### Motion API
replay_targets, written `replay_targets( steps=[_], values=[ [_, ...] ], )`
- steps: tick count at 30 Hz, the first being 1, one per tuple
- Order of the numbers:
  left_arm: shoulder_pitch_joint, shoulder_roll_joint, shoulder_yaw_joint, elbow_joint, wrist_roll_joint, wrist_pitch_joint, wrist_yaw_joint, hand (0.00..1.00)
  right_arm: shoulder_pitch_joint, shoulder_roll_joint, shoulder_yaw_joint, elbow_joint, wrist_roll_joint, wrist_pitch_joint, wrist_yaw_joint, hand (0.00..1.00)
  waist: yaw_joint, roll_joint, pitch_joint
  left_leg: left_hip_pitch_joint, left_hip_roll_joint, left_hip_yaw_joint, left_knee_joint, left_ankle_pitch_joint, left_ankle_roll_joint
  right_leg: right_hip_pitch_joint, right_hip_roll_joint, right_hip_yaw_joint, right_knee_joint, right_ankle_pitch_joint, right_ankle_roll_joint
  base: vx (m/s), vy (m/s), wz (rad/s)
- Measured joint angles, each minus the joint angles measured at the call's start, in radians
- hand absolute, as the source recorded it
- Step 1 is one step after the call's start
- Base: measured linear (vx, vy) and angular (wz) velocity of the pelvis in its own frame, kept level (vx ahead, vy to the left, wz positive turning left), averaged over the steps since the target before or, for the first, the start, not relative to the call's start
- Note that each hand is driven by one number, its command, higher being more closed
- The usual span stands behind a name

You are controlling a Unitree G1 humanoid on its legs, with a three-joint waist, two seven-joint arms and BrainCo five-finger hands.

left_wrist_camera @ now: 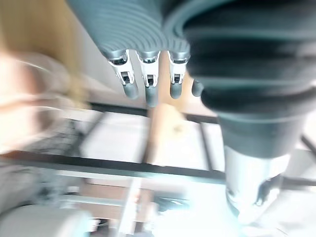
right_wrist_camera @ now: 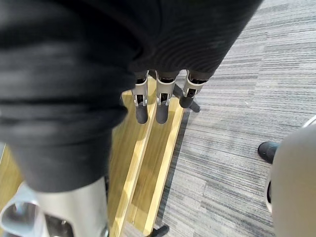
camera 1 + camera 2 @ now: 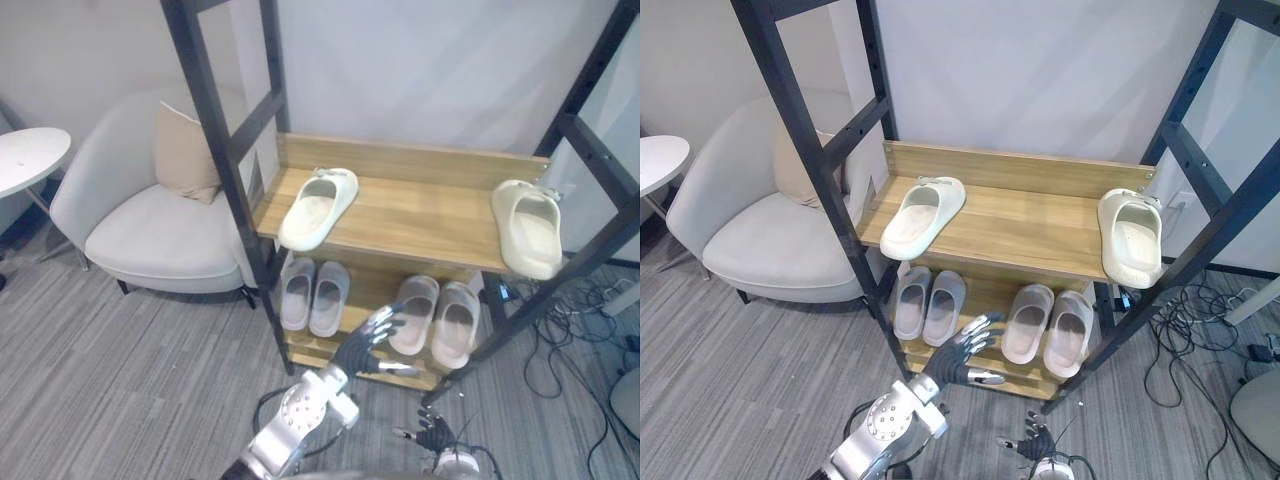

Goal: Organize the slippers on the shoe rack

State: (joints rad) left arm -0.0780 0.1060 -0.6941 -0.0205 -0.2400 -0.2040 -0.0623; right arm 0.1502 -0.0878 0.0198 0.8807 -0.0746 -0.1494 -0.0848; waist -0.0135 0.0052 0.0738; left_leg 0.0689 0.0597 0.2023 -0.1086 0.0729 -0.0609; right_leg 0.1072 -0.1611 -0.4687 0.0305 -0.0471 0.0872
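The shoe rack has a black frame and wooden shelves. On the upper shelf one cream slipper lies at the left and another cream slipper sits at the right end, toe over the front edge. A grey pair and a beige pair stand side by side on the lower shelf. My left hand hovers in front of the lower shelf between the two pairs, fingers spread and holding nothing. My right hand hangs low near the rack's foot, its fingers straight and empty.
A white armchair with a beige cushion stands left of the rack, and a round white table is further left. Slanted black uprights cross in front of the shelves. Cables lie on the carpet at the right.
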Motion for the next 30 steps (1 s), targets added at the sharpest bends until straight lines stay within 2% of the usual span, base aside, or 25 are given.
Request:
replay_targets(
  steps=[4,9,17,20,27,30],
  values=[
    [-0.131,-0.013,0.025,-0.077,0.0,-0.033,0.063,0.0,0.001,-0.008,0.024,0.004,0.0,-0.001,0.002,0.0,0.0,-0.004,-0.016,-0.001,0.007,0.002,0.005,0.0,0.0,-0.001,0.003,0.003,0.0,0.004,0.0,0.06,-0.032,-0.03],
    [-0.301,-0.03,0.154,-0.081,0.004,-0.036,0.148,0.0,0.002,-0.038,0.023,0.01,0.0,0.0,0.006,0.0,-0.005,-0.01,-0.025,0.002,0.004,0.004,0.006,0.0,0.0,0.006,0.006,0.012,0.0,0.008,-0.005,0.06,-0.016,-0.05],
    [-0.458,0.02,0.261,0.048,0.064,-0.032,0.17,0.0,0.0,-0.043,0.022,0.009,0.0,0.001,0.042,0.0,-0.02,-0.012,-0.025,0.017,0.009,0.021,0.005,-0.001,0.001,0.007,0.006,0.035,-0.001,0.011,-0.009,-0.03,0.001,-0.08],
    [-0.527,0.072,0.329,0.127,0.087,-0.025,0.176,0.0,0.0,-0.044,0.021,0.007,0.005,0.001,0.049,0.0,-0.035,-0.013,-0.025,0.018,0.012,0.03,0.0,-0.002,0.001,-0.004,0.006,0.046,-0.008,0.01,-0.01,-0.07,0.004,-0.12],
    [-0.57,0.297,0.418,0.282,0.163,0.004,0.186,0.0,0.015,-0.049,-0.016,0.005,0.007,0.004,0.069,0.0,-0.051,-0.013,-0.024,0.003,0.014,0.039,0.005,-0.006,-0.005,-0.001,0.028,0.05,-0.071,0.046,-0.02,-0.01,-0.008,-0.05],
    [-0.57,0.346,0.454,0.337,0.201,0.021,0.186,0.0,0.018,-0.049,-0.018,0.005,0.007,0.005,0.073,0.0,-0.051,-0.013,-0.024,0.002,0.013,0.039,0.006,-0.006,-0.006,0.005,0.032,0.049,-0.081,0.056,-0.016,0.06,-0.014,0.01]
  ],
)
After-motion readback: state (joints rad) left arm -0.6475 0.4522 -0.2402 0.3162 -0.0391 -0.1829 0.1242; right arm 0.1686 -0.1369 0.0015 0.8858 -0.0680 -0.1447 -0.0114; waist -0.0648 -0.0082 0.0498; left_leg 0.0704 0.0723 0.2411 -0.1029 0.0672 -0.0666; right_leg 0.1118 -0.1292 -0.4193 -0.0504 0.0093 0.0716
